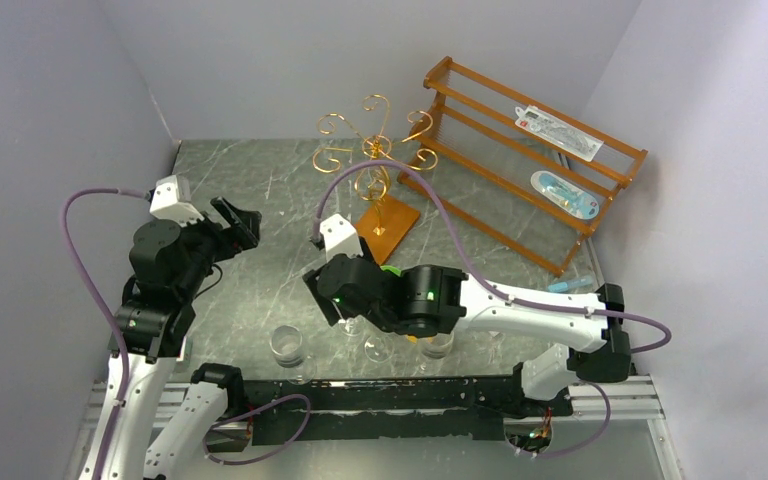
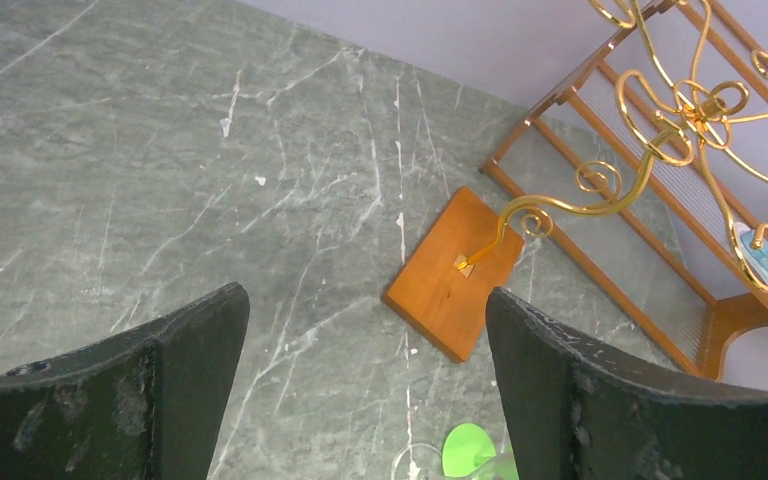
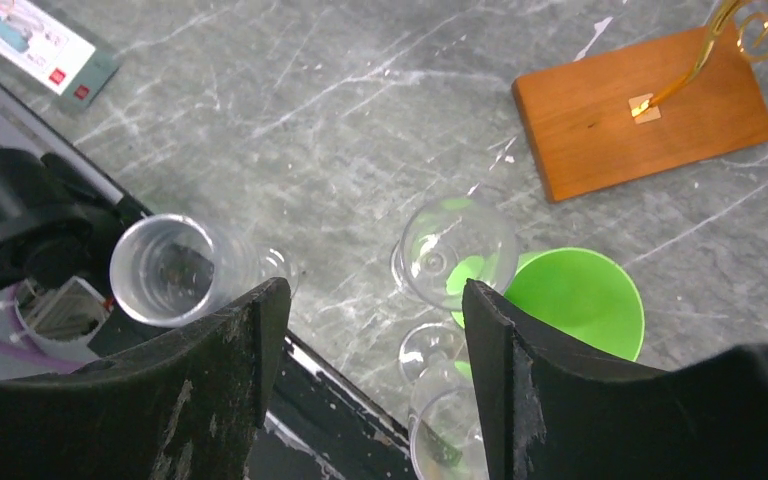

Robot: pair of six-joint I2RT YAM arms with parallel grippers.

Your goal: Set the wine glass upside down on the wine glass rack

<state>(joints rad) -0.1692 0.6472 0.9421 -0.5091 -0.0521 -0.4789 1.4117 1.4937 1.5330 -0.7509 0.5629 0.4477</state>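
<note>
Wine glass (image 1: 352,324) stands upright on the grey table (image 1: 260,190) at lower centre of the overhead view. It is half hidden under the right gripper (image 1: 322,292), with a tumbler (image 1: 288,345) and 2 more clear glasses (image 1: 378,348) crowded beside it. The wine glass rack (image 1: 375,150) sits well apart at upper centre, and the left gripper (image 1: 243,222) hangs at centre left

Left wrist view: both fingers are spread wide with nothing between them, and the rack's wooden base lies just right of centre

Right wrist view: the jaws are parted and empty — the glass's bowl lies just past the fingertips, with a green disc (image 3: 580,300) beside or beneath it, I cannot tell which

Risk, as I judge it: closing in this cluster could clip a neighbour and topple it. Thin, slick glass may also slip when inverted — or its foot may miss the rack's curl
</note>
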